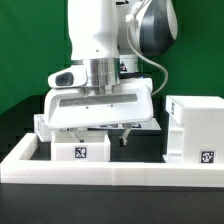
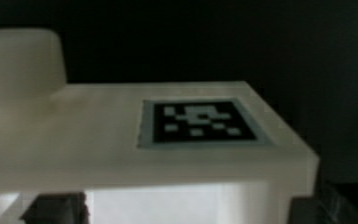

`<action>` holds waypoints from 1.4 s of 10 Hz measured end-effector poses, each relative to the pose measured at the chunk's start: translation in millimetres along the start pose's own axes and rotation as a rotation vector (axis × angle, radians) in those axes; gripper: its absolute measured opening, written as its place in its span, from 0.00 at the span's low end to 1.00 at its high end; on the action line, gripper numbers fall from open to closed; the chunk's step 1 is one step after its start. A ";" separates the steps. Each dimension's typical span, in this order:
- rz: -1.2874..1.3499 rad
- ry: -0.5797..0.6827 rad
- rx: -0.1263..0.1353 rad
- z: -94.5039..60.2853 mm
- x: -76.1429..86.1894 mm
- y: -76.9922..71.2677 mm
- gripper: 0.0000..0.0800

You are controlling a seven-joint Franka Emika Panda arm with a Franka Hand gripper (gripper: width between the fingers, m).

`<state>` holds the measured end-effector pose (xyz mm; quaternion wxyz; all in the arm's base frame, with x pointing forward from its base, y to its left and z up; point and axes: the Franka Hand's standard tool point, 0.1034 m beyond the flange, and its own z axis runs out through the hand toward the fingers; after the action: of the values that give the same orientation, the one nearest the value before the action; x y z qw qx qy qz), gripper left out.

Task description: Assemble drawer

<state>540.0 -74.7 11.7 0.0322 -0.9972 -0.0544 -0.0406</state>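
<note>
Just below the pincer (image 1: pixel 123 137), held with jaws apart, 1 tagged white tray (image 1: pixel 84 150) is seen on the counter (image 1: pixel 150 151).

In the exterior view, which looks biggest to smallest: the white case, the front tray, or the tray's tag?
1. Case, largest, even cut off at the edge.
2. Front tray.
3. Tag, smallest.

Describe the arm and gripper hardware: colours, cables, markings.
Glossy white rounded arm with a dark grey joint cap, a ribbed silver wrist collar and a thin white cable on the exterior view's right. Wide white boxy gripper, short dark-tipped fingers. No markings legible.
</note>
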 end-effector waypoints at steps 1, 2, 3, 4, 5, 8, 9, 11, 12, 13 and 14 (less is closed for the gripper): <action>0.000 0.001 -0.005 3.0 -2.5 0.3 0.81; 0.002 0.000 -0.007 4.7 -4.4 1.1 0.81; 0.002 0.006 -0.014 5.3 -6.0 2.4 0.81; 0.002 0.005 -0.013 5.8 -6.7 2.3 0.81; 0.003 0.005 -0.013 5.8 -6.6 2.5 0.81; 0.004 0.005 -0.013 5.7 -6.3 2.6 0.47; 0.004 0.005 -0.013 5.8 -6.3 2.5 0.31; 0.004 0.006 -0.013 5.6 -6.2 2.7 0.10; 0.004 0.007 -0.014 5.4 -5.8 2.8 0.05; 0.004 0.007 -0.014 5.4 -5.7 2.8 0.05; 0.004 0.007 -0.014 5.4 -5.7 2.9 0.05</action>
<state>535.0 -77.8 5.7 0.0255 -0.9973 -0.0522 -0.0444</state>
